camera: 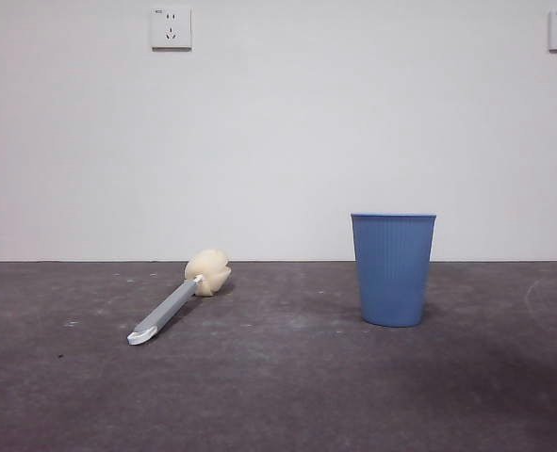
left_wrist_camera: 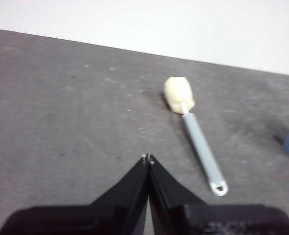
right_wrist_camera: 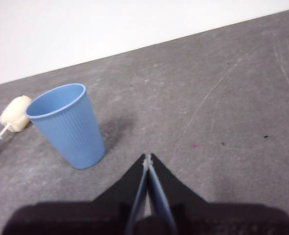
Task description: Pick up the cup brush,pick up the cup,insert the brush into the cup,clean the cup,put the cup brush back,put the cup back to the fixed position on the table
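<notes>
— Where are we standing on the task?

— I'm judging that nothing is done yet. The cup brush (camera: 177,299) is lying flat on the surface (camera: 278,395), untouched, and the cup (camera: 392,269) is standing upright well apart from it, mouth up. Every step is waiting: picking up both, inserting, scrubbing, putting both back.

— And the arms?

— I'm looking through both wrist cameras. The left gripper (left_wrist_camera: 147,158) is hovering above the surface near the brush's white tip, its fingers pressed together and holding nothing. The right gripper (right_wrist_camera: 147,156) is hanging just beside the cup, its fingers likewise closed and empty. Neither is showing in the front view.

— What are we handling?

— The brush is showing a slim grey handle, a white looped end, and a rounded cream sponge head that is looking soft. The cup is tapering blue plastic with fine vertical ribs and a thicker rim. The surface is reading as dark grey, matte and scuffed.
</notes>
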Available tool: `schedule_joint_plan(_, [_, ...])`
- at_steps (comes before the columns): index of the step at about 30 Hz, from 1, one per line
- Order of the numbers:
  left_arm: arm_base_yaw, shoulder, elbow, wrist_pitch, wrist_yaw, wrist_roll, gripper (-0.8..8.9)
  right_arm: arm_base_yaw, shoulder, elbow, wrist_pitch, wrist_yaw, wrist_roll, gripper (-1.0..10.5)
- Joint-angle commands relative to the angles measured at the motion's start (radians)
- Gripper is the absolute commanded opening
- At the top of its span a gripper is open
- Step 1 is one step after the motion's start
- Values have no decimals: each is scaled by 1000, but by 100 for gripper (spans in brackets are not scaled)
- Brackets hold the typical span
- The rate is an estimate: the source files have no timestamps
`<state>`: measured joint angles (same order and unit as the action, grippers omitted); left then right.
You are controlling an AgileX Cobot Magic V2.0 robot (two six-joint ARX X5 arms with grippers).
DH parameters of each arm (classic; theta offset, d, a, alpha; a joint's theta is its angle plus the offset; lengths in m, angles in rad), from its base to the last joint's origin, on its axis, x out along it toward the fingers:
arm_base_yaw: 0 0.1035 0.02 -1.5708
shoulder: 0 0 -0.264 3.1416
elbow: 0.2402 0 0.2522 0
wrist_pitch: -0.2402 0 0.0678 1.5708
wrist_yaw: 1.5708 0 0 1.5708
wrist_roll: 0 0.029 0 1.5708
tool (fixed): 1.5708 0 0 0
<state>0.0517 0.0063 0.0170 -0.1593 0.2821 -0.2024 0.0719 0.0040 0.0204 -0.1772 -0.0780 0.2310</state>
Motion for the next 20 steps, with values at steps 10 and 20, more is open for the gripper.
schedule_joint_plan(10, [2, 5, 130, -56, 69, -137, -6, 2, 53, 148, 0, -108, 127, -12])
schedule_joint_plan(20, [2, 174, 402, -293, 241, -68, -6, 2, 308, 499, -319, -346, -32, -12])
